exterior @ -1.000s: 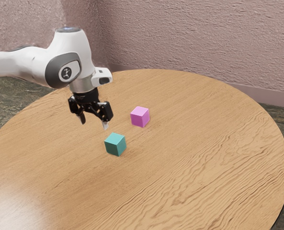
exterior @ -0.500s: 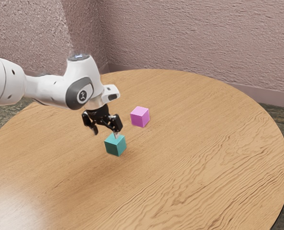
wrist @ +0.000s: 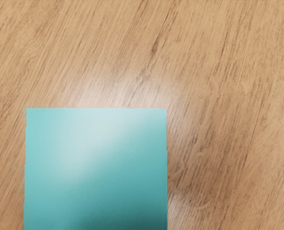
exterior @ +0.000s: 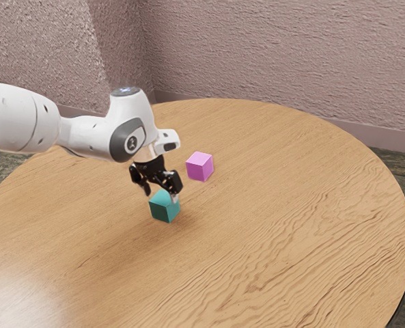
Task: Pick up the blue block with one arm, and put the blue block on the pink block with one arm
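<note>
A white robot arm (exterior: 52, 130) enters from the exterior view's left and reaches over a round wooden table (exterior: 291, 225). At its end, the black gripper (exterior: 162, 193) points down, right over the blue block (exterior: 165, 209). Its two fingers are spread apart, with their tips about level with the block's top face. Nothing is pinched between them.

The blue block, which renders as teal, sits flat on the table and has not been lifted. In the wrist view its top face (wrist: 96, 167) appears large and square just under your hand, with bare wood grain (wrist: 218, 72) beyond it.

A little farther toward the exterior view's right, and slightly farther back on the table, stands the pink block (exterior: 199, 166). It is near the blue block but clearly apart from it, with a strip of bare wood between them. Nothing rests on it.

By this reading, the approach is nearly done. Closing on the block, lifting it, carrying it across and setting it on the pink block all remain.

There is plenty of room. Both blocks stand well in from the table's rim, and the wood between and around them is bare. The carry should be a short hop toward the exterior view's right, but lift high enough to clear the pink block's top edge so you don't nudge it. Beyond the pink block the tabletop runs wide and open to its curved right edge, where dark stone floor (exterior: 401, 162) shows below a rough pink wall (exterior: 291, 48).
</note>
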Robot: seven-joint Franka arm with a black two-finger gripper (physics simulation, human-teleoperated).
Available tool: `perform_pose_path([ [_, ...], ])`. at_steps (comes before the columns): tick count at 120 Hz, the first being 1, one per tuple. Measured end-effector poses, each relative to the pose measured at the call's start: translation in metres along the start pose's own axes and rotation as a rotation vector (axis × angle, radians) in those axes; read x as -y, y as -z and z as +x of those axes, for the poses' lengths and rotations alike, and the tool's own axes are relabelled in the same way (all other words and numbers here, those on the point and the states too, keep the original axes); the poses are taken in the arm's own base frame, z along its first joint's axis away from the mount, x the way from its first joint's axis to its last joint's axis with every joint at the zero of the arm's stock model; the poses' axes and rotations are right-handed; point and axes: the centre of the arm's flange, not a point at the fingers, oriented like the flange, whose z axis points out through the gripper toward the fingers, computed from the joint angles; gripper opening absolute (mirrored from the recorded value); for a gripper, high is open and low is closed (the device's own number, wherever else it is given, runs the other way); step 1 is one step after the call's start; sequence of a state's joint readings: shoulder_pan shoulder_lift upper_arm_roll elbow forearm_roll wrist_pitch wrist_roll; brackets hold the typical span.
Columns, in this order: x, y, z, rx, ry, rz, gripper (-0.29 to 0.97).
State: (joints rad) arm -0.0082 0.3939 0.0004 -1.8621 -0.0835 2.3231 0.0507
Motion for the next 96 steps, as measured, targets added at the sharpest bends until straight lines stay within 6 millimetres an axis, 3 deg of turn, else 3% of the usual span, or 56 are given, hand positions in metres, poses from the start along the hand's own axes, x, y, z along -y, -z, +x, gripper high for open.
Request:
perform_pose_path([
  [46,0.012,-0.012,0.007,0.006,-0.033,-0.015,0.68],
  [96,0.022,-0.040,0.012,0.034,-0.058,-0.021,0.68],
])
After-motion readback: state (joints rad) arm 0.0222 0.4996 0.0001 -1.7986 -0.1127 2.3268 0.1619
